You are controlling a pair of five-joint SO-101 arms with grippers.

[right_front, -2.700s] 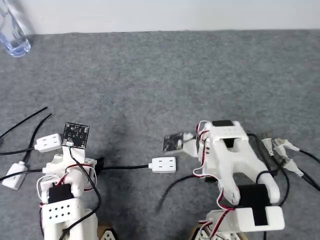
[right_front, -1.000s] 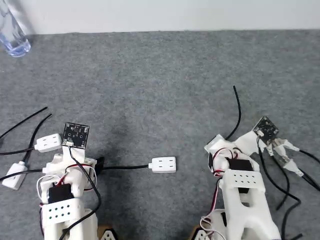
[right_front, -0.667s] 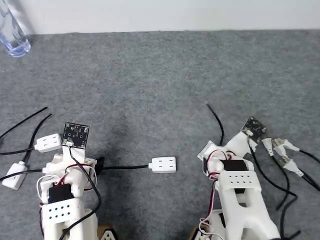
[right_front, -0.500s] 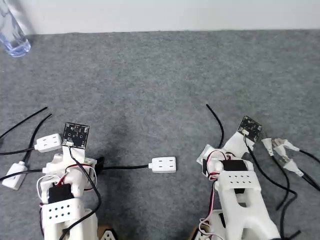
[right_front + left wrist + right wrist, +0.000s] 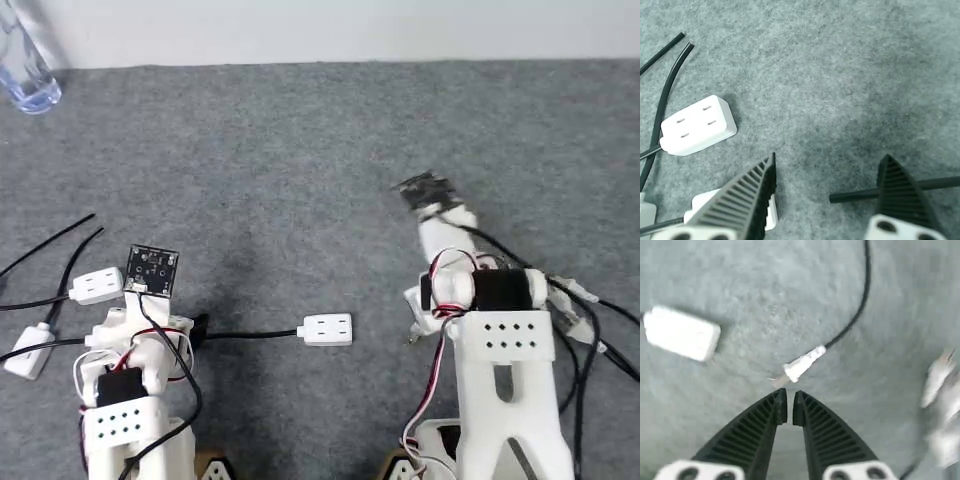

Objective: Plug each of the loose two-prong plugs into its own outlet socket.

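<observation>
In the right wrist view my right gripper (image 5: pixel 789 407) is shut with nothing in it. A white two-prong plug (image 5: pixel 800 366) on a black cord (image 5: pixel 862 295) lies on the carpet just beyond its tips. A white outlet socket (image 5: pixel 682 333) lies to one side, and more plugs (image 5: pixel 940 375) show blurred on the other. My left gripper (image 5: pixel 827 170) is open over the carpet near another outlet socket (image 5: pixel 697 125). From above, the middle socket (image 5: pixel 326 328) lies between the arms, a socket (image 5: pixel 97 285) beside the left arm (image 5: pixel 135 350), and loose plugs (image 5: pixel 572 300) past the right arm (image 5: pixel 490 330).
A third white socket (image 5: pixel 28 350) and black cords (image 5: pixel 50 245) lie at the left edge. A clear bottle (image 5: pixel 25 70) stands at the far left corner. Grey carpet (image 5: pixel 300 150) covers the table up to a white wall.
The right gripper has risen and turned about in nearly the same place. The black cord beside it is now hidden under the arm. The left arm has kept still.
</observation>
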